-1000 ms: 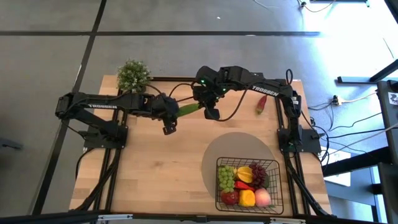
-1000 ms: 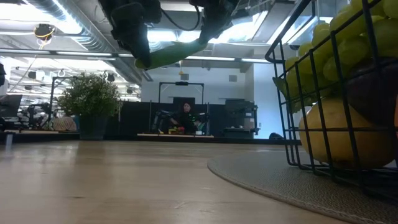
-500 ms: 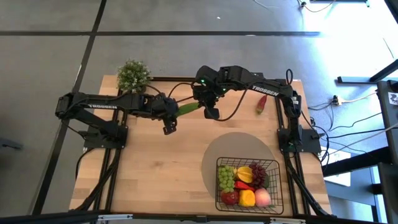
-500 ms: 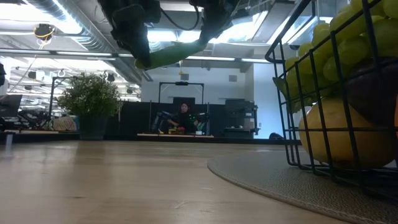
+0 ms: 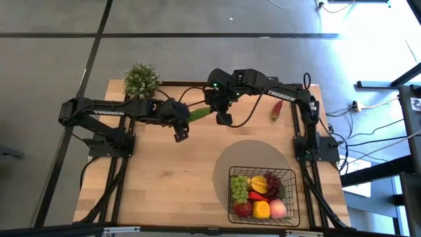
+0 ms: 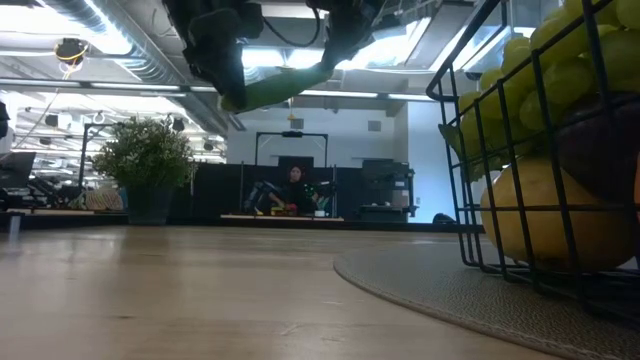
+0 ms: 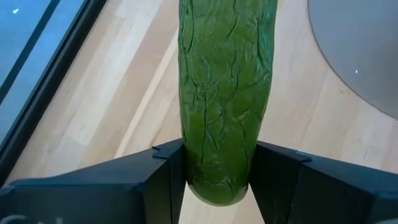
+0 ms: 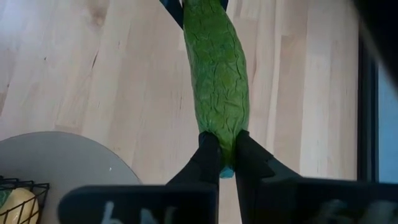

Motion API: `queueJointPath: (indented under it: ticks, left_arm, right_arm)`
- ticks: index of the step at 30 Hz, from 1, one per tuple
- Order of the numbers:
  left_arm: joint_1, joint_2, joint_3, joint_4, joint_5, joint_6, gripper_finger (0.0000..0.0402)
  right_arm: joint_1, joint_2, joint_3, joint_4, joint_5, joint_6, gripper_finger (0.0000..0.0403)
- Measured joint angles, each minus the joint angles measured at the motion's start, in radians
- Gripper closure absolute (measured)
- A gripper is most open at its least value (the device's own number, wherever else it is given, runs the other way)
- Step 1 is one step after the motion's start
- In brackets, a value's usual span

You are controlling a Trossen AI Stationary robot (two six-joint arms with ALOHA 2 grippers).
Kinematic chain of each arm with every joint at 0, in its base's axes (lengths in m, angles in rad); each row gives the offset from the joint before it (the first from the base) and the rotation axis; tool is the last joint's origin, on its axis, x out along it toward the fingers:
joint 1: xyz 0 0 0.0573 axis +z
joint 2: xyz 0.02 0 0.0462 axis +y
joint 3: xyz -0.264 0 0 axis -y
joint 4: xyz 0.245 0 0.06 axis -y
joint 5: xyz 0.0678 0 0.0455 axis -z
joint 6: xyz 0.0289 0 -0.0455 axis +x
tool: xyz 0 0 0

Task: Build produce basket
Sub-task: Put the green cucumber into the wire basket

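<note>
A green cucumber [image 5: 199,114] hangs in the air over the far middle of the table, held between both arms. My left gripper [image 5: 186,119] is shut on its left end and my right gripper [image 5: 216,113] on its right end. In the low view the cucumber [image 6: 275,88] slants high above the tabletop. The black wire basket [image 5: 263,209] stands at the near right on a grey round mat [image 5: 253,158], holding grapes, a lemon, a peach and other produce. A red chili [image 5: 276,110] lies on the table at the far right. My left gripper pinches the cucumber's blunt left end [image 7: 214,177] between its two fingers [image 7: 163,169], which slant down from the table's left and lie along the cucumber. The cucumber is clear of the table. My right gripper pinches the cucumber's narrow right tip [image 8: 225,146] between its two fingers [image 8: 208,158], slanting down from the table's right along the cucumber, which is lifted clear.
A bushy potted plant [image 5: 140,79] stands at the far left corner. Bare wood lies below the cucumber and across the table's left and near middle. In the low view the basket's wall [image 6: 540,150] fills the right side.
My left gripper has tipped a little on the cucumber's end without leaving its place. The cucumber and my right gripper stay where they were.
</note>
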State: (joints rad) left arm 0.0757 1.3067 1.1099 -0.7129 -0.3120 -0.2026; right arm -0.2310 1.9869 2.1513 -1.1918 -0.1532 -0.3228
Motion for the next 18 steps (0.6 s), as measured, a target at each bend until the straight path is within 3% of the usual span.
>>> queueJointPath:
  ticks: [18]
  left_arm:
    - [0.0,0.0,0.0,0.012,0.0,0.0,0.0276]
  right_arm:
    - [0.0,-0.001,0.0,-0.001,-0.002,0.021,0.0394]
